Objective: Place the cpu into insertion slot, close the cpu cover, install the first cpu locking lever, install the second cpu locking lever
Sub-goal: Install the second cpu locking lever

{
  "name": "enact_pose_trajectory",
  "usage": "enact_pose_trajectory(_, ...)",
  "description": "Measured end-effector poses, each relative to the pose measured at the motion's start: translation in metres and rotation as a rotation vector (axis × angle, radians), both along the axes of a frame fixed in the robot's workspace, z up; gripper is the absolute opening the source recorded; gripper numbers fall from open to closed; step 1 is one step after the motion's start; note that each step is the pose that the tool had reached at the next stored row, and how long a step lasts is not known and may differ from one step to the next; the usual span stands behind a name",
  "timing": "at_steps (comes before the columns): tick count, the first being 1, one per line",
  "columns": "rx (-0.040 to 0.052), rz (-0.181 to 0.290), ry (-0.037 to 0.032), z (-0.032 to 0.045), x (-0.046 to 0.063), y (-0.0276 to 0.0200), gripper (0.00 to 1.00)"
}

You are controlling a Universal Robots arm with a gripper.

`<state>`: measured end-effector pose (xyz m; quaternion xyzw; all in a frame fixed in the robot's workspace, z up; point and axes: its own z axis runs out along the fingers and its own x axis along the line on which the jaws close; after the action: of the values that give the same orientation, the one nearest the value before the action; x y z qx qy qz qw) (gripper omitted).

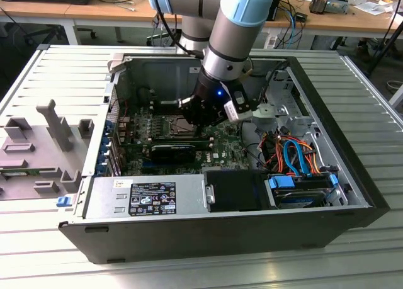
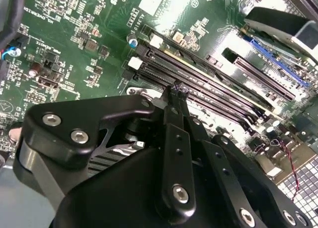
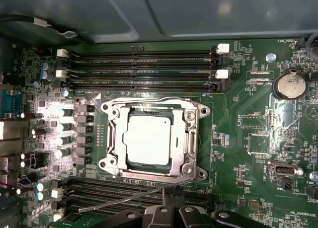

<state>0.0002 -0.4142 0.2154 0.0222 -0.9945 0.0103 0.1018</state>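
An open desktop computer case lies on its side on a ribbed grey metal table, with wooden workbenches and loose cables behind it and grey fixture blocks at the exterior view's left. A white-and-black sticker sits on the power supply; its print is too small to read, as is the white lettering on the green motherboard.

The arm reaches down into the case. In the first wrist view the cpu sits in the insertion slot, its pale top showing through the cut-out of the cpu cover, which lies flat over it. A thin locking lever slants out from the socket's edge over the memory slots.

The gripper hangs just beside the socket, near that lever. Its fingers are pressed together, with nothing visible between them.
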Motion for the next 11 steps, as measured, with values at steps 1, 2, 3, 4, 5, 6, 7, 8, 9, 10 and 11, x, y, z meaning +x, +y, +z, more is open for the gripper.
enact_pose_trajectory(1, 0.0001, 0.000, -0.0001, -0.0001, -0.002, -0.0001, 0.11)
enact_pose_trajectory(2, -0.0001, 0.000, -0.0001, -0.0002, -0.004, -0.0002, 0.11)
enact_pose_trajectory(3, 0.0001, 0.000, -0.0001, -0.0003, -0.006, -0.0002, 0.11)
enact_pose_trajectory(4, 0.0000, 0.000, -0.0001, -0.0004, -0.008, -0.0002, 0.11)
enact_pose_trajectory(5, 0.0001, 0.000, 0.0000, -0.0005, -0.011, -0.0002, 0.11)
enact_pose_trajectory(6, 0.0001, 0.000, -0.0001, -0.0006, -0.014, -0.0002, 0.11)
enact_pose_trajectory(7, 0.0001, 0.000, -0.0001, -0.0007, -0.015, -0.0003, 0.11)
enact_pose_trajectory(8, 0.0003, 0.000, -0.0003, -0.0009, -0.020, -0.0005, 0.11)
enact_pose_trajectory(9, 0.0003, 0.000, -0.0004, -0.0010, -0.024, -0.0009, 0.11)
enact_pose_trajectory(10, 0.0002, 0.000, -0.0005, -0.0011, -0.027, -0.0011, 0.11)
enact_pose_trajectory(11, 0.0001, 0.000, -0.0005, -0.0013, -0.029, -0.0013, 0.11)
